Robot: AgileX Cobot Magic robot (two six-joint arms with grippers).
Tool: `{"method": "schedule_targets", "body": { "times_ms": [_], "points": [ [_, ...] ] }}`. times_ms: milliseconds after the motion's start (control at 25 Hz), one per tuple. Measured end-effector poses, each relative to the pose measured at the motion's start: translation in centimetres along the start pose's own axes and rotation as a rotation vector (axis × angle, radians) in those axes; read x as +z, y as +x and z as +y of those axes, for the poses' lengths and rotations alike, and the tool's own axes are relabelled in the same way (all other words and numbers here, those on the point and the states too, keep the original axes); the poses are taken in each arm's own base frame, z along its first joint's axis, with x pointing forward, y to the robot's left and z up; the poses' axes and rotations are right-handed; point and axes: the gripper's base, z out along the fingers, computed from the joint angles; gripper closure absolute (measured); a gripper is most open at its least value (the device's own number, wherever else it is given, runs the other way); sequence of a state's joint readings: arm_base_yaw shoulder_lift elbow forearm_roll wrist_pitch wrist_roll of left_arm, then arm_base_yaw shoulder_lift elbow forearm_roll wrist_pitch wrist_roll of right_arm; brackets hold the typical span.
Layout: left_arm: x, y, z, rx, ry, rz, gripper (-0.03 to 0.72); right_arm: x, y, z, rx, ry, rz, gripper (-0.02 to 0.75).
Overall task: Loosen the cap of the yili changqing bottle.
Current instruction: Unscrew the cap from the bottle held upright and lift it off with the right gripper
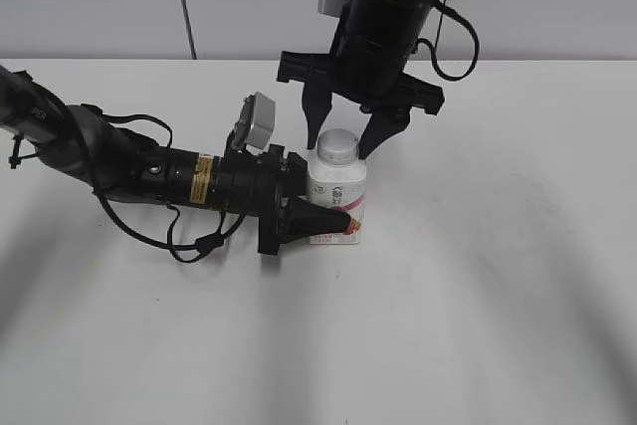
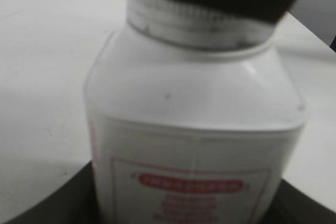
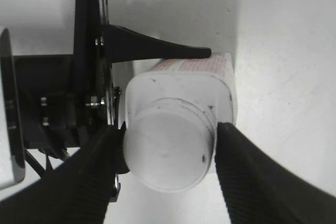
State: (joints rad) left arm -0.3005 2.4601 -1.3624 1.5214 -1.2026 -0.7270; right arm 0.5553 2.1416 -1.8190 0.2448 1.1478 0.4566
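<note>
The right gripper hung from above over the cap, its two fingers set one on either side of the ribbed rim. In the right wrist view the pads stood against the cap on both sides, closing on it. The left gripper reached in level from the left and clamped the lower body of the yili changqing bottle, one finger lying across the near face at label height. The bottle stood upright near the middle of the white table. In the left wrist view the bottle filled the frame, blurred, with a dark finger across the cap.
</note>
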Motion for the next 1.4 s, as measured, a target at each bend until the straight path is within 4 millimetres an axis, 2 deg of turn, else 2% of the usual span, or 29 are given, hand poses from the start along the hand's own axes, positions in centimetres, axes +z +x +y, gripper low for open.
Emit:
{"method": "schedule_targets", "body": {
  "times_ms": [280,440,880,1040,1400],
  "points": [
    [0.0,0.0,0.0,-0.001,0.0,0.0,0.276,0.4,-0.07,-0.03,0.0,0.004,0.011,0.275],
    [0.0,0.0,0.0,-0.002,0.0,0.0,0.276,0.15,-0.15,0.06,-0.004,0.004,0.008,0.338],
    [0.0,0.0,0.0,-0.001,0.0,0.0,0.276,0.1,-0.04,0.03,-0.042,0.009,0.021,0.34],
    [0.0,-0.01,-0.01,0.0,0.001,-0.001,0.276,0.1,-0.02,0.04,-0.174,0.006,0.024,0.34],
    [0.03,0.0,-0.1,0.008,0.01,0.0,0.288,0.04,0.1,0.06,-0.64,-0.009,0.04,0.342]
  ]
}}
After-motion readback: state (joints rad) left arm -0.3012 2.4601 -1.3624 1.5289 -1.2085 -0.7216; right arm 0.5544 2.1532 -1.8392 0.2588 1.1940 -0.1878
